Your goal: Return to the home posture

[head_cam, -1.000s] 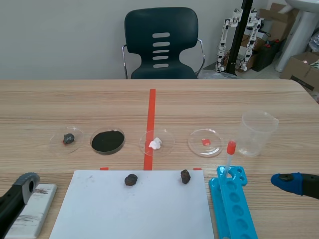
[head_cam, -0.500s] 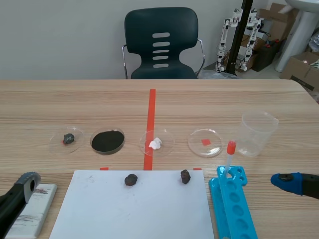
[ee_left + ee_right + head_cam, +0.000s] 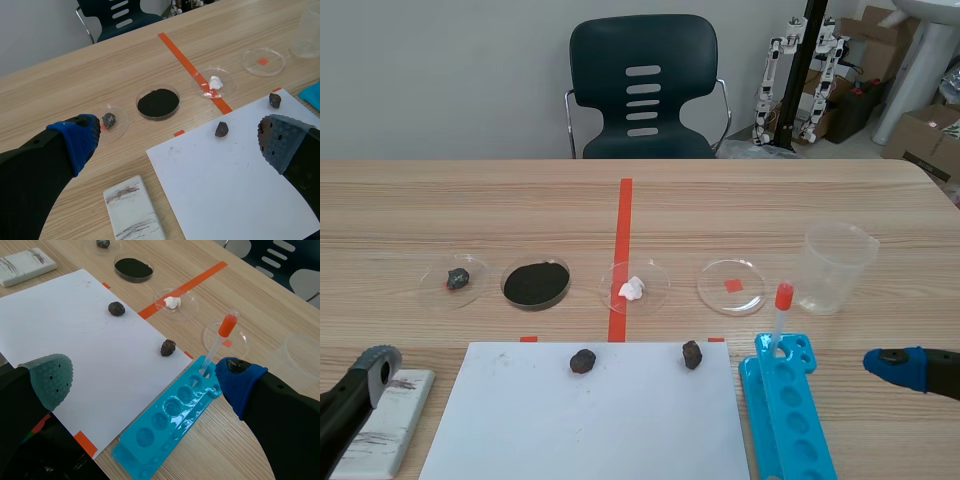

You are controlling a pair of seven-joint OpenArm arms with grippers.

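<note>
My left gripper (image 3: pixel 177 137) is open and holds nothing; in the scene view only one of its fingers (image 3: pixel 365 375) shows, low at the near left over a white block (image 3: pixel 382 425). My right gripper (image 3: pixel 145 377) is open and holds nothing too, hovering near the blue well tray (image 3: pixel 170 420). In the scene view its blue fingertip (image 3: pixel 900 366) sits at the near right edge. Two dark rocks (image 3: pixel 583 361) (image 3: pixel 692 354) lie on the paper sheet (image 3: pixel 590 420).
A row of petri dishes crosses mid-table: one with a grey stone (image 3: pixel 457 279), one with black powder (image 3: pixel 535 283), one with a white lump (image 3: pixel 633 288), one empty over a red tape mark. A clear cup (image 3: pixel 837 268) stands right. A red-capped dropper (image 3: pixel 780 315) stands in the blue tray (image 3: pixel 785 420).
The left finger has not moved. The right arm has not moved.
</note>
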